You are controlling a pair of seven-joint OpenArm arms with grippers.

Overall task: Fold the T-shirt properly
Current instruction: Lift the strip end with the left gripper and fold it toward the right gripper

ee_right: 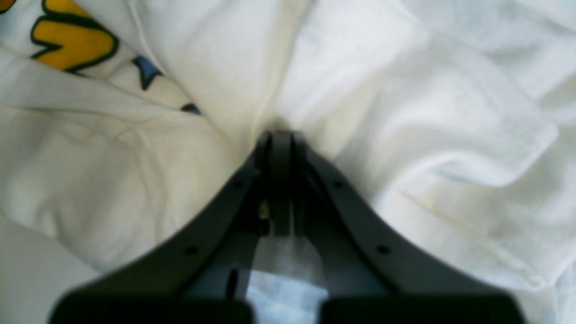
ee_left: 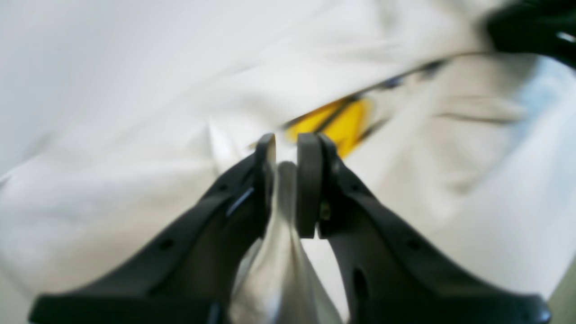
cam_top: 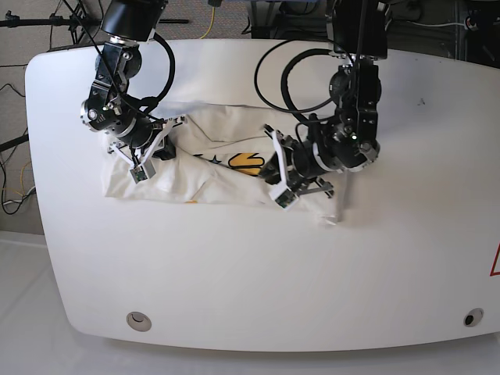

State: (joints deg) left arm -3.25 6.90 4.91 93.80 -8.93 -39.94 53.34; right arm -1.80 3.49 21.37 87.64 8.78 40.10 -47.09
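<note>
Left tool (ee_left: 286,148): pads nearly together, clamped on a pinched fold of white cloth that runs up between them.
Right tool (ee_right: 281,137): pads pressed fully together, tips buried in a crease of the T-shirt; whether cloth sits between them cannot be told.
T-shirt (cam_top: 207,168): bunched and partly folded on the white counter (cam_top: 258,273), stretched between the two tools; yellow lettering shows at its middle, with a blue star close by.
Left arm: bent low over the shirt's edge on the base view's right.
Right arm: reaching down to the shirt's opposite end.
</note>
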